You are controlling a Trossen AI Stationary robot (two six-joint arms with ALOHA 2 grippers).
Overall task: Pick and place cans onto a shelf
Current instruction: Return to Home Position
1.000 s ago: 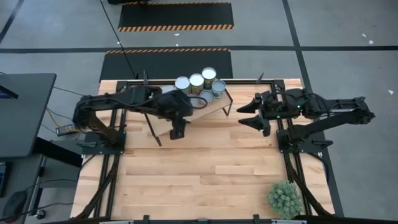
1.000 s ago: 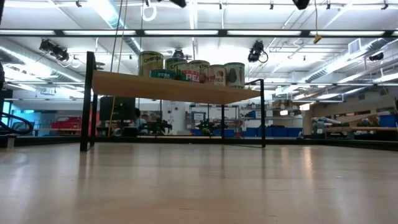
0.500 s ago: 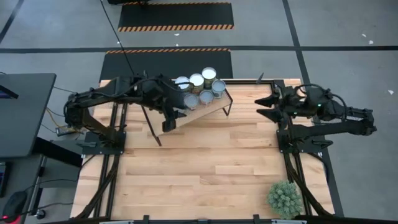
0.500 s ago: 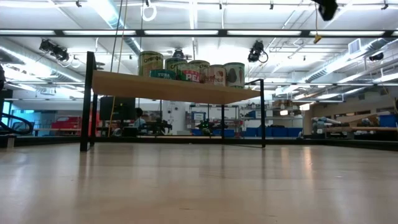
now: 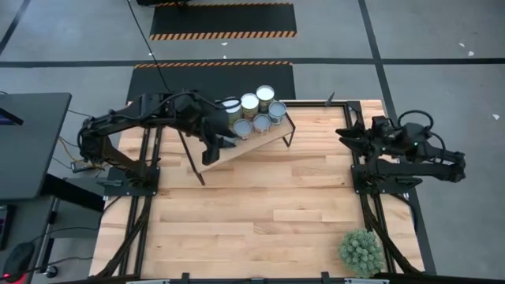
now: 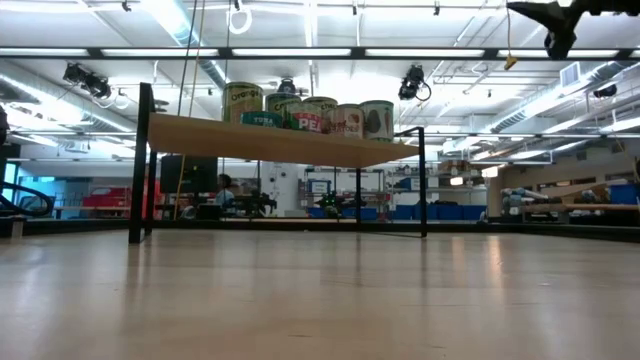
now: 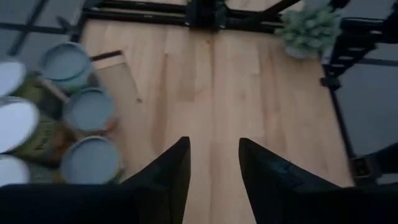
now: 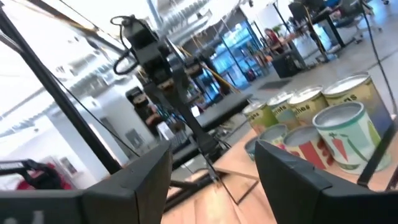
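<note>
Several cans (image 5: 252, 112) stand upright in a cluster on the shelf (image 5: 272, 136), a tilted wooden board on thin black legs at the table's far middle. The low view shows the cans (image 6: 310, 115) in a row on the board (image 6: 270, 142). My left gripper (image 5: 211, 155) hovers open over the shelf's near left end, beside the cans (image 7: 87, 112), with nothing between its fingers (image 7: 214, 171). My right gripper (image 5: 345, 134) is open and empty at the table's far right, pointing at the cans (image 8: 323, 134) from well off, and shows high up in the low view (image 6: 550, 20).
A green spiky potted plant (image 5: 361, 251) stands at the table's near right corner. Black frame rails (image 5: 363, 189) run along both sides of the table. The wide wooden tabletop (image 5: 260, 213) lies bare in front of the shelf.
My right gripper has drawn back from the shelf toward the table's right edge and has sunk into the top of the low view. My left gripper has gone up but stayed over the shelf's near left end. The cans have kept still.
</note>
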